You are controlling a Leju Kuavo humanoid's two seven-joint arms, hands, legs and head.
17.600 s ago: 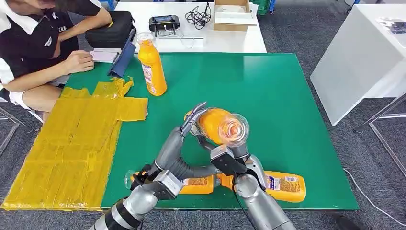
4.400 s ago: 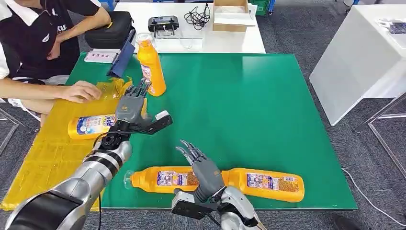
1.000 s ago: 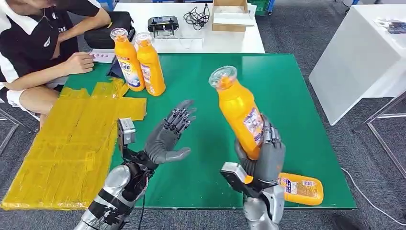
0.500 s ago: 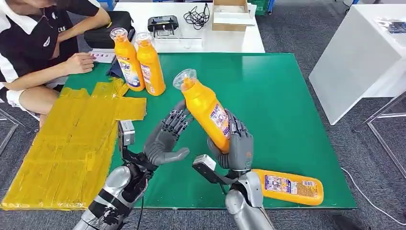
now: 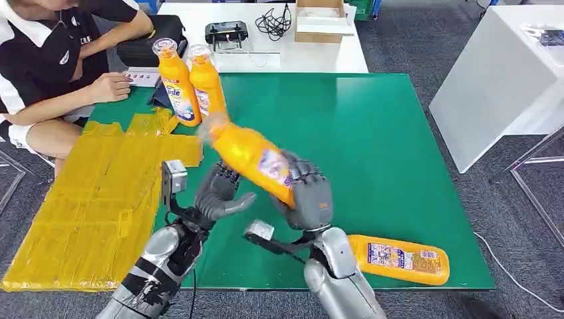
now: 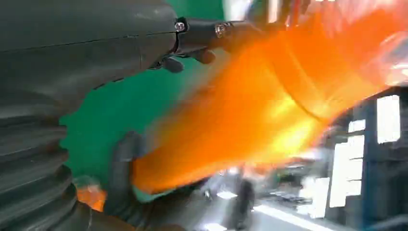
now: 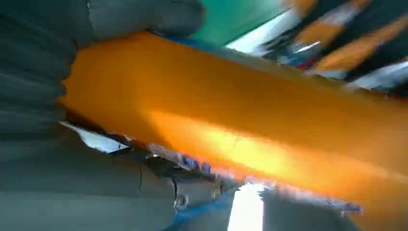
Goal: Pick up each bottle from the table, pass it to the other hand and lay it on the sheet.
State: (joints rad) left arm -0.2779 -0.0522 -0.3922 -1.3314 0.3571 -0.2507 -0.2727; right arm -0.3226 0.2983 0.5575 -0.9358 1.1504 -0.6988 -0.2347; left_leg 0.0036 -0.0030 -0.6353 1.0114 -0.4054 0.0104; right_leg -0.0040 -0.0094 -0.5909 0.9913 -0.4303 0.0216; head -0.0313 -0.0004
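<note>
My right hand [image 5: 306, 196] grips an orange bottle [image 5: 253, 159] by its lower body and tilts it to the left, with the blurred cap end over my left hand [image 5: 219, 193]. The left hand is spread beneath the bottle, fingers and thumb apart; I cannot tell whether they touch it. In the left wrist view the blurred bottle [image 6: 250, 120] lies across the spread hand [image 6: 96, 96]. The right wrist view has the bottle [image 7: 240, 120] wrapped by the hand [image 7: 72, 144]. Another orange bottle [image 5: 399, 259] lies on its side at the near right of the green table [image 5: 372, 126]. The yellow sheet [image 5: 93, 199] covers the table's left part.
Two orange bottles [image 5: 174, 83] [image 5: 206, 83] stand upright at the sheet's far end. A person sits at the far left with a hand [image 5: 110, 86] on the table, beside a black bag [image 5: 149, 43]. White tables stand behind [image 5: 319, 56] and to the right [image 5: 499, 80].
My right hand has swung the bottle from upright to tilted leftward and down, toward my left hand. The left hand has shifted and lowered under it.
</note>
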